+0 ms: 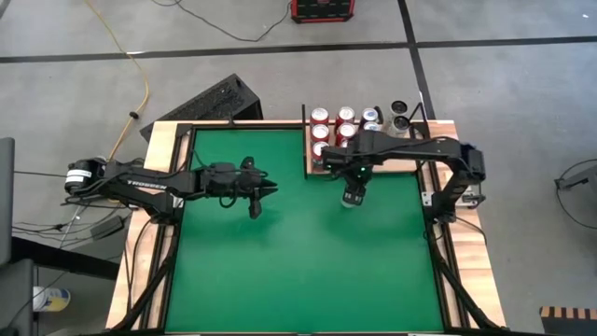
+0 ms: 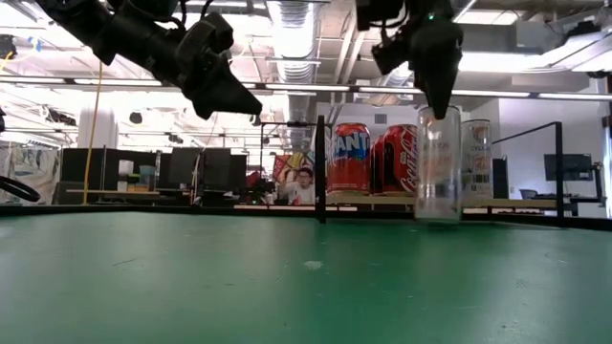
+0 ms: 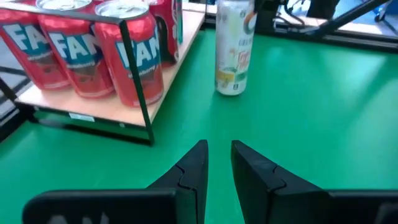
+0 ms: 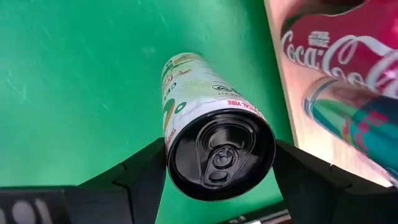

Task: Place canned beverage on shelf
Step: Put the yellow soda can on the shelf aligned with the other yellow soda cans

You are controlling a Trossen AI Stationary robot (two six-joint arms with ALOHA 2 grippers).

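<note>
Table surface (image 1: 280, 261) green. Slim can (image 4: 208, 118) white, green-orange print, black lid. Fanta cans (image 3: 93, 50) red, white-blue lettering. Coca-Cola can (image 4: 348, 43) red, white script. Shelf (image 3: 93, 109) pale wood, black posts. Grippers dark.

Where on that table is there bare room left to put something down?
Most of the green table is bare: the whole near half, and the stretch between the left gripper and the white can. The shelf at the far edge is crowded; red cans fill its left end. The right gripper holds the white can beside the shelf.
</note>
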